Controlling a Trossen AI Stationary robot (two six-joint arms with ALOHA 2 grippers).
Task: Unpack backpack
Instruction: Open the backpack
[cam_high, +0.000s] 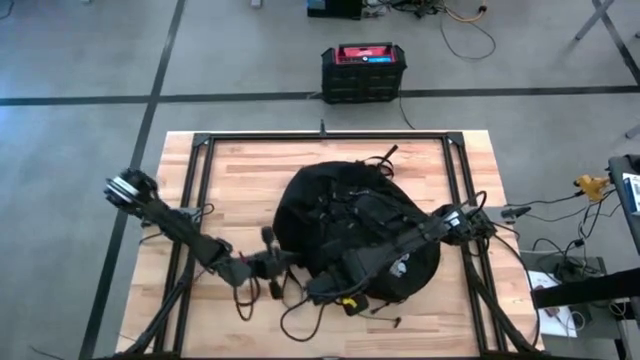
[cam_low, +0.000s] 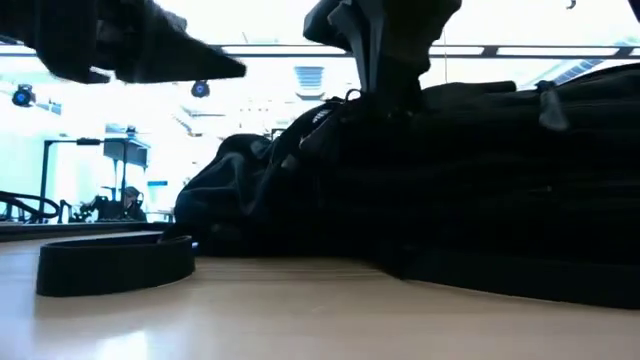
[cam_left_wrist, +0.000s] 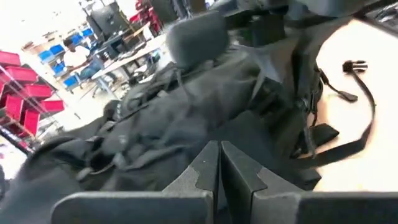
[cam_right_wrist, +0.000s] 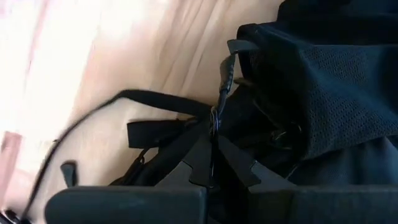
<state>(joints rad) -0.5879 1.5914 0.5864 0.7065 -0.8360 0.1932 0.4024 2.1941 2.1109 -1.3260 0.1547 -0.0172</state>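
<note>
Backpack (cam_high: 345, 215), lumpy black fabric mound

Black all over on the backpack (cam_high: 345, 225), with a small white patch showing near the right arm, and a mesh-textured black panel in the right wrist view. Its loose straps (cam_high: 290, 315) are black too, with one spot of yellow at the near edge. The desk (cam_high: 250, 170) is pale blond wood in butcher-block strips, framed by black rails. Out on the grey floor (cam_high: 80, 60), crossed by dark lines, sits a black crate (cam_high: 363, 75) with a red top.
</note>
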